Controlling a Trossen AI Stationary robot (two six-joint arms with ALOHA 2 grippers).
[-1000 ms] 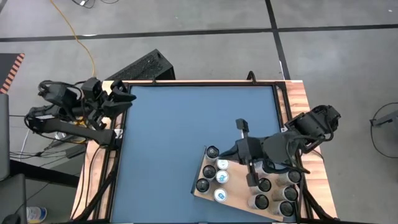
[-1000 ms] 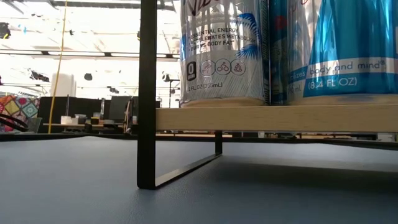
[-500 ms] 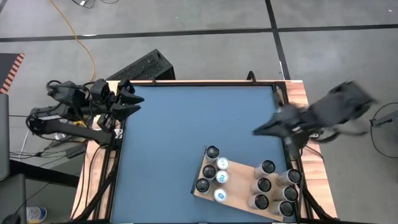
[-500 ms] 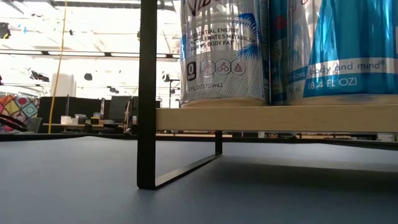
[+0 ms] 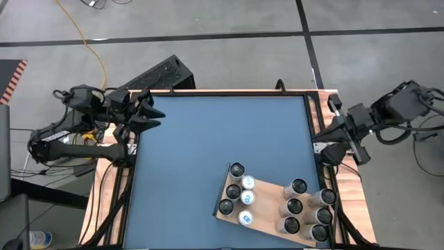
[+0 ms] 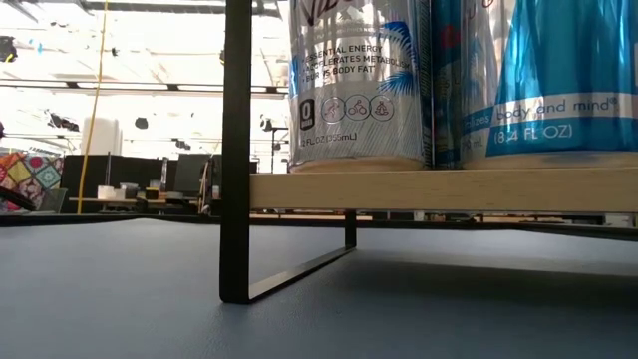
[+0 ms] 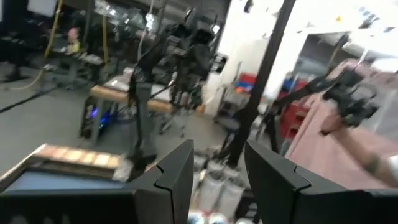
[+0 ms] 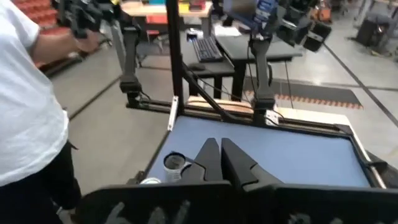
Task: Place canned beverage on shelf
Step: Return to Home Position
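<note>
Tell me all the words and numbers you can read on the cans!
"ESSENTIAL ENERGY": white can
"METABOLISM": white can
"BODY FAT": white can
"0": white can
"(355mL)": white can, low down
"body and mind": blue can
"(8.4 FL OZ)": blue can
Big letters atop the white can are cut off; can tops seen from above are too small to read.

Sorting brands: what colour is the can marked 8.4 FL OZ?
The can is bright blue with white lettering; the low view shows it best.
</note>
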